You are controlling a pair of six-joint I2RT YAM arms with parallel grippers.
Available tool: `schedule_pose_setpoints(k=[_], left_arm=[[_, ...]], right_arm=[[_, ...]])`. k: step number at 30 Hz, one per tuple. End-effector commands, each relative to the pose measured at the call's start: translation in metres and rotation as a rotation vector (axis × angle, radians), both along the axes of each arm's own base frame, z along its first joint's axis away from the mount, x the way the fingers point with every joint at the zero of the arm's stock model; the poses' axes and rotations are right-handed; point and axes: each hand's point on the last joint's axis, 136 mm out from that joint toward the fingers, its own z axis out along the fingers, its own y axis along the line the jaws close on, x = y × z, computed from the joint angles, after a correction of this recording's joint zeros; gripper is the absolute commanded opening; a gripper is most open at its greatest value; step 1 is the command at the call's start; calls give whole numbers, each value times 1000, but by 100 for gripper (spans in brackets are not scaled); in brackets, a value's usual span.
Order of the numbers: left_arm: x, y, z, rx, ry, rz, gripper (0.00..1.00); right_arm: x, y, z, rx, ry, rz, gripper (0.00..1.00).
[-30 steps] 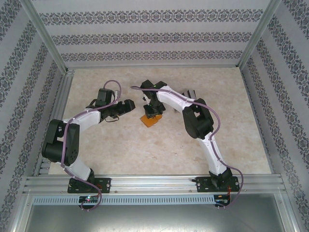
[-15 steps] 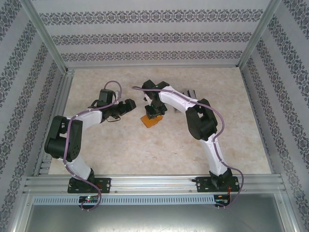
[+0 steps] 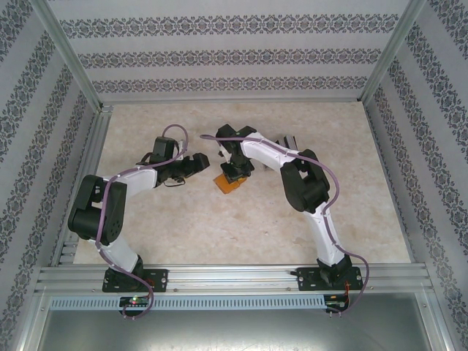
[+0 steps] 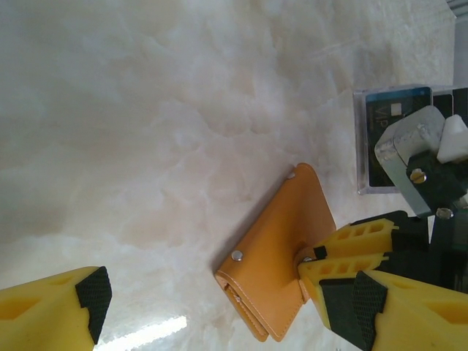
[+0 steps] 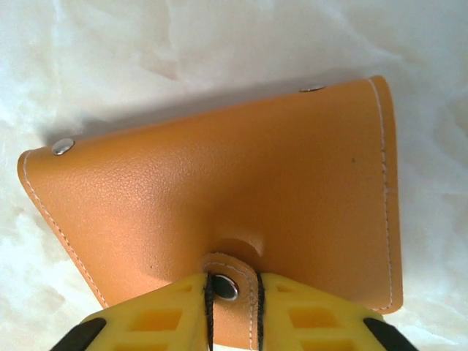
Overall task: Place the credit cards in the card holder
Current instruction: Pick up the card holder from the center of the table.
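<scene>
The orange card holder (image 3: 228,182) lies folded shut on the marble tabletop, snap tab toward my right gripper. My right gripper (image 5: 232,289) is shut on that small snap tab (image 5: 229,281), pinching it from both sides at the edge of the card holder (image 5: 219,183). In the left wrist view the card holder (image 4: 281,234) sits ahead of my left gripper (image 4: 223,303), which is wide open with nothing between its fingers. The right gripper's yellow fingers (image 4: 351,245) show there at the wallet's edge. The credit cards (image 4: 391,142) lie beyond, dark-faced, partly hidden by the right wrist.
The cards rest as a grey stack (image 3: 287,140) behind the right arm's forearm. Patterned walls and aluminium rails (image 3: 95,146) box in the table on three sides. Open marble surface (image 3: 219,227) lies between the wallet and the arm bases.
My right gripper's jaws have closed in on the wallet's snap tab. The left arm has edged slightly toward the wallet, still open.
</scene>
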Motion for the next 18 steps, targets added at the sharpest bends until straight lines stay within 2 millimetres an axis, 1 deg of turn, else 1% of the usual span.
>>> schedule_pose_setpoints(k=[1, 3, 7, 10, 14, 18], left_arm=[[2, -9, 6, -11, -18, -31, 88], [1, -12, 7, -14, -20, -33, 87], [-3, -21, 9, -9, -24, -64, 86], [-4, -25, 12, -17, -21, -77, 85], [-4, -28, 16, -35, -20, -93, 85], [-2, -35, 20, -66, -19, -118, 84]], right_arm=[[-1, -1, 0, 27, -4, 6, 19], [3, 3, 6, 53, -29, 22, 19], [12, 1, 23, 45, -125, 79, 12], [17, 3, 34, 115, -173, 89, 7], [22, 4, 39, 212, -190, 83, 2], [22, 7, 45, 306, -195, 81, 0]])
